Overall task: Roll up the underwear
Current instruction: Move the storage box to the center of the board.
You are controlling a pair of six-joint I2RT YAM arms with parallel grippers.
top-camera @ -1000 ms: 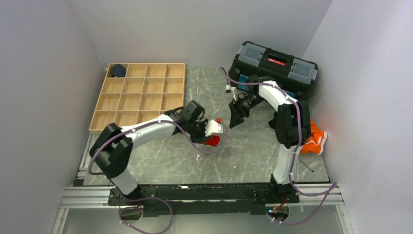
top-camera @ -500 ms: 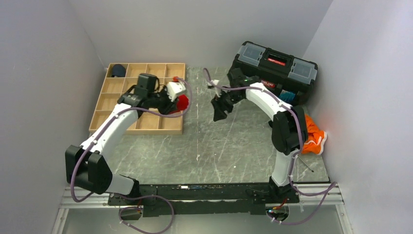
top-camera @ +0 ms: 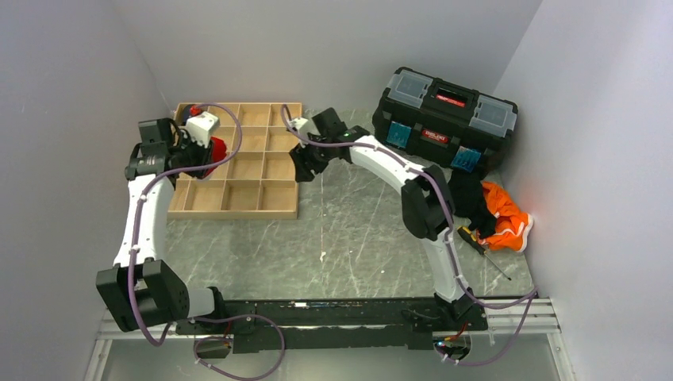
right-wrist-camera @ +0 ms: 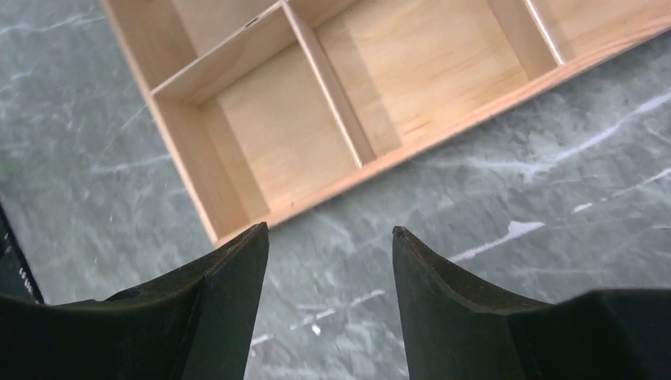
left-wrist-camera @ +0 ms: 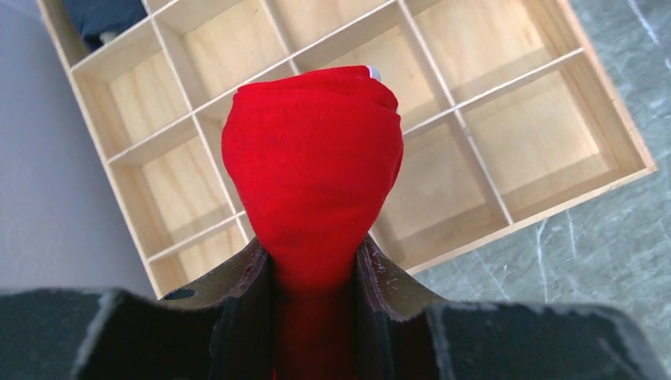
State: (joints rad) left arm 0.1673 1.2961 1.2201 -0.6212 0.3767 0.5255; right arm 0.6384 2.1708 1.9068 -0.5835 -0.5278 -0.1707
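The underwear (left-wrist-camera: 312, 166) is a rolled red bundle, pinched between the fingers of my left gripper (left-wrist-camera: 314, 253). In the top view the left gripper (top-camera: 208, 151) holds the underwear (top-camera: 214, 149) in the air over the left part of the wooden compartment tray (top-camera: 274, 208). My right gripper (top-camera: 303, 168) is open and empty, hovering low over the grey table at the tray's right edge. In the right wrist view its fingertips (right-wrist-camera: 237, 253) frame bare table just off the tray's corner (right-wrist-camera: 214, 233).
A dark navy rolled bundle (left-wrist-camera: 103, 17) lies in the tray's far left corner compartment. A black toolbox (top-camera: 448, 111) stands at the back right. Black cloth (top-camera: 474, 202) and orange cloth (top-camera: 508, 222) lie by the right wall.
My left arm has swung left, carrying the red bundle from the tray's right side to over its left part. My right gripper has moved left to the tray's right edge.
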